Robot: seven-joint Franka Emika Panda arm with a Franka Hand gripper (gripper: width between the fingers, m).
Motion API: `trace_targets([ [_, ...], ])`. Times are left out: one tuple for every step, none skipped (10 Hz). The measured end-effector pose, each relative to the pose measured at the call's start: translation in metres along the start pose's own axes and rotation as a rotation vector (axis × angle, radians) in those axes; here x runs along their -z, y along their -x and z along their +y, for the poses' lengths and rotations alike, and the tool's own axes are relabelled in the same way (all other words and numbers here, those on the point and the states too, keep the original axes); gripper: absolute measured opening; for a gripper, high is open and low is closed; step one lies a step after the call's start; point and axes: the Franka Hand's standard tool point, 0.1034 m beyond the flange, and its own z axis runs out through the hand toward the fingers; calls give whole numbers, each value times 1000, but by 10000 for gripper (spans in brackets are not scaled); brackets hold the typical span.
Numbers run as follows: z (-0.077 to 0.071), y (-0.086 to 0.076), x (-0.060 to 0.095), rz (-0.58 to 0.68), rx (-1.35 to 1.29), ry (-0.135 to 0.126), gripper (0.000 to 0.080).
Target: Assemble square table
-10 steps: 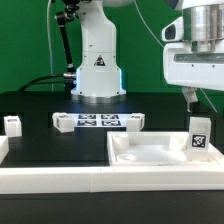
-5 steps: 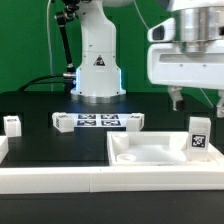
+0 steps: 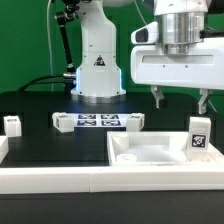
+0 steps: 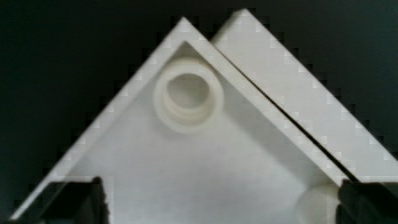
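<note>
The white tray-like tabletop lies at the exterior view's right front. One tagged white leg stands upright at its right side. Three more legs rest on the black table further back. My gripper hangs open above the tabletop, touching nothing. In the wrist view a corner of the tabletop with a round socket lies below the gripper, and dark fingertips show at the frame's edge with nothing between them.
The marker board lies flat between two of the legs. The robot's white base stands behind it. Long white border bars run along the table's front edge.
My gripper has moved toward the exterior view's left, over the tabletop, so both fingers now show. It stays open. The parts have not moved.
</note>
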Motion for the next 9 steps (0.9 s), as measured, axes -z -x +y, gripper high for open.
trace_targets([
  [7, 3, -1, -1, 46, 6, 648],
  [23, 6, -4, -5, 112, 16, 648],
  [38, 6, -5, -13, 155, 27, 648],
  [52, 9, -5, -19, 201, 35, 648],
  [63, 7, -7, -19, 221, 42, 648],
  [72, 7, -10, -13, 226, 46, 648],
  [79, 15, -11, -23, 229, 53, 648],
  [82, 19, -12, -28, 231, 57, 648],
  [88, 18, -13, -33, 256, 62, 648],
])
